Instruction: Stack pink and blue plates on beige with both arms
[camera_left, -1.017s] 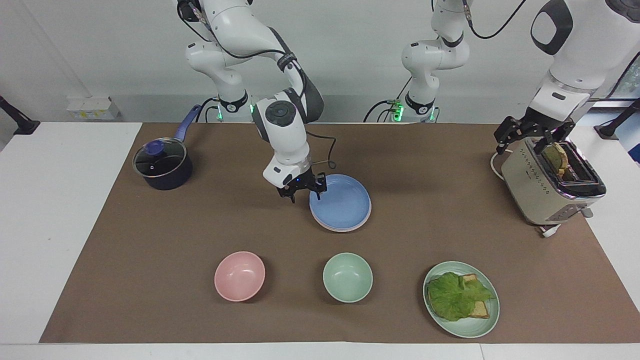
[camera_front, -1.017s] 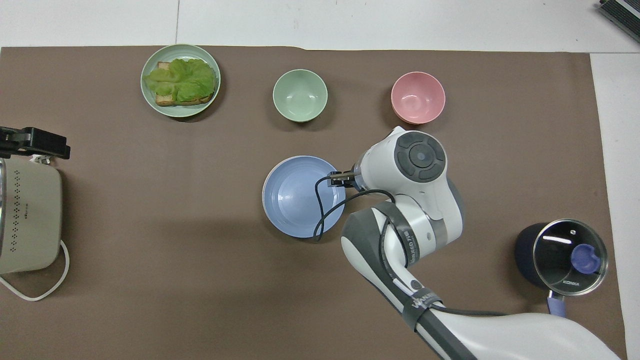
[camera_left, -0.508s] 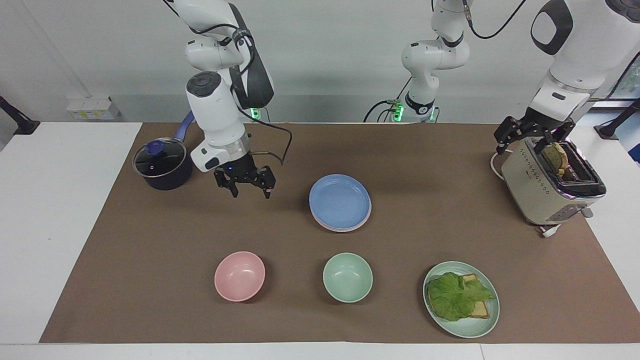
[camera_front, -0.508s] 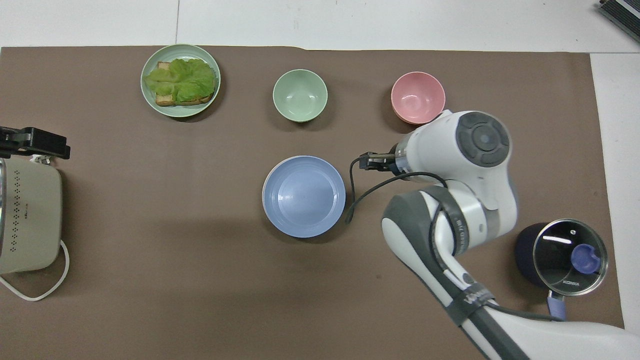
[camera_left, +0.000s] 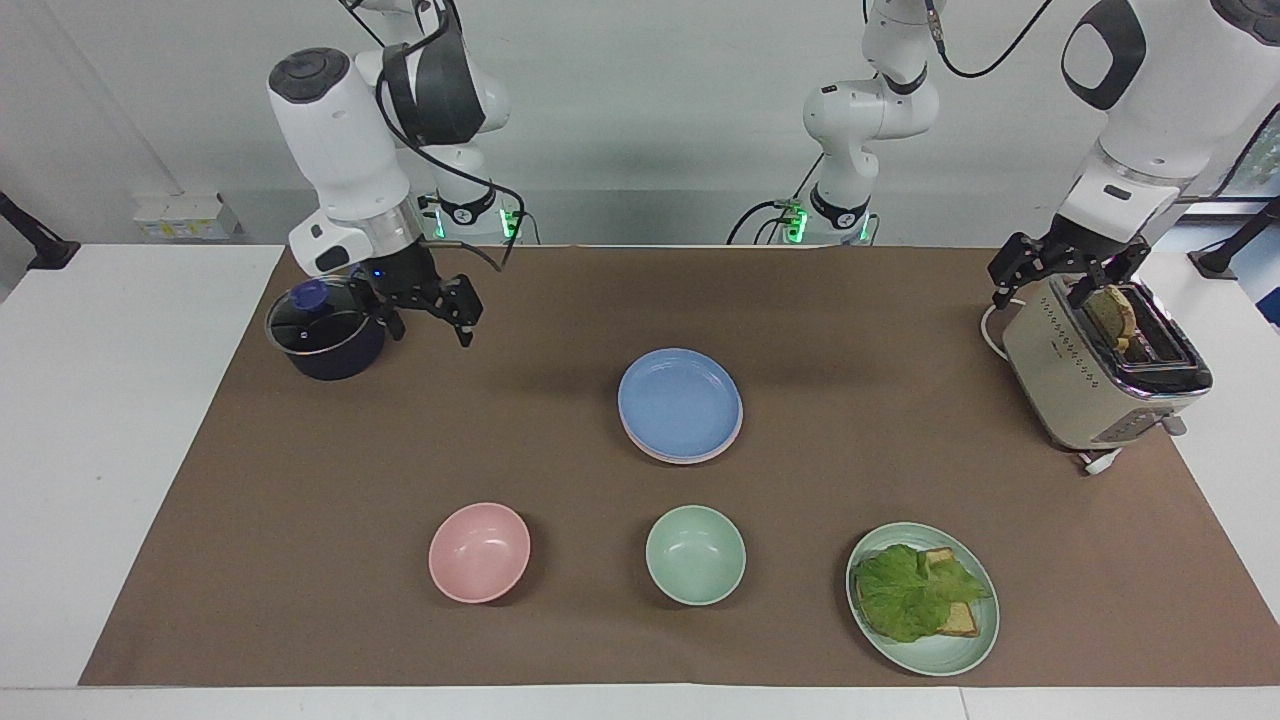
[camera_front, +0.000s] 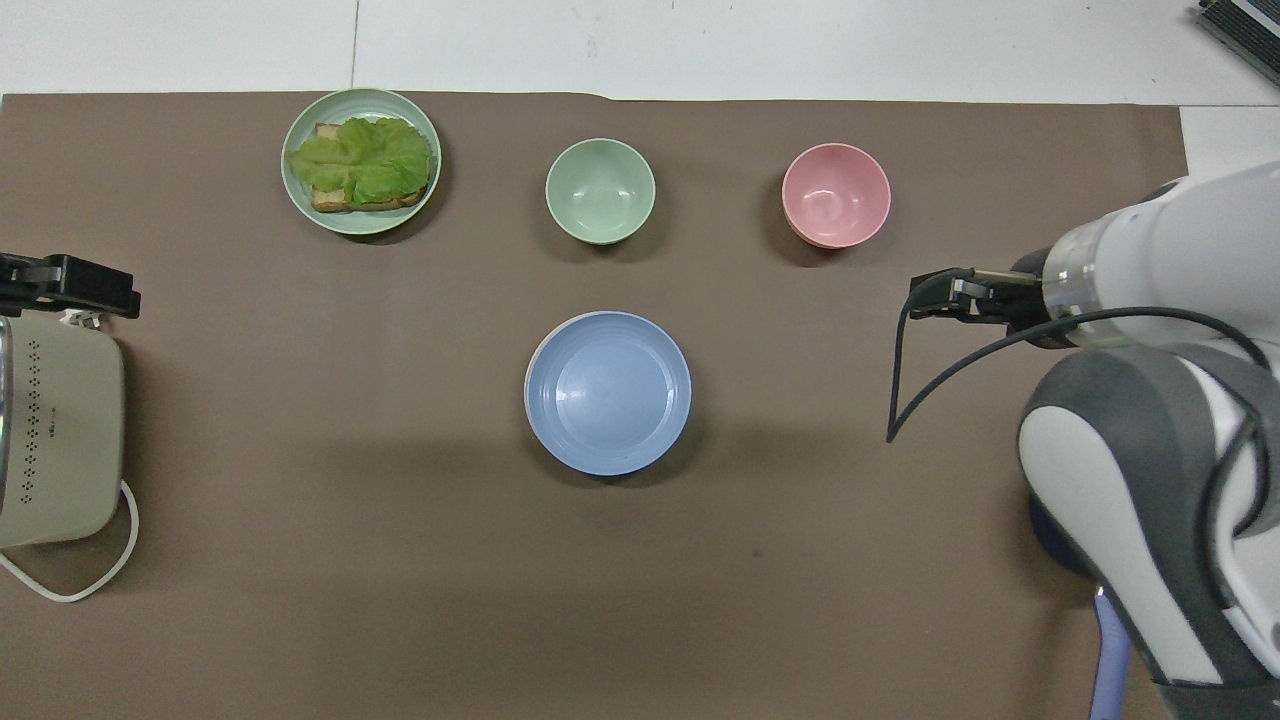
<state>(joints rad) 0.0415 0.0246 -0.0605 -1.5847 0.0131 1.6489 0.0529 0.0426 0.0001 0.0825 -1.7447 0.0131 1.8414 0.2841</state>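
Facing view: blue plate tops the stack at mat centre; a pink plate rim shows beneath; beige is hidden, so stacking looks complete. Right gripper, jaws wide and empty, hangs at 10 o'clock from the stack, beside the saucepan, clear of it. Left gripper, wide, waits over the toaster at 2 o'clock.

A brown mat covers the white table.
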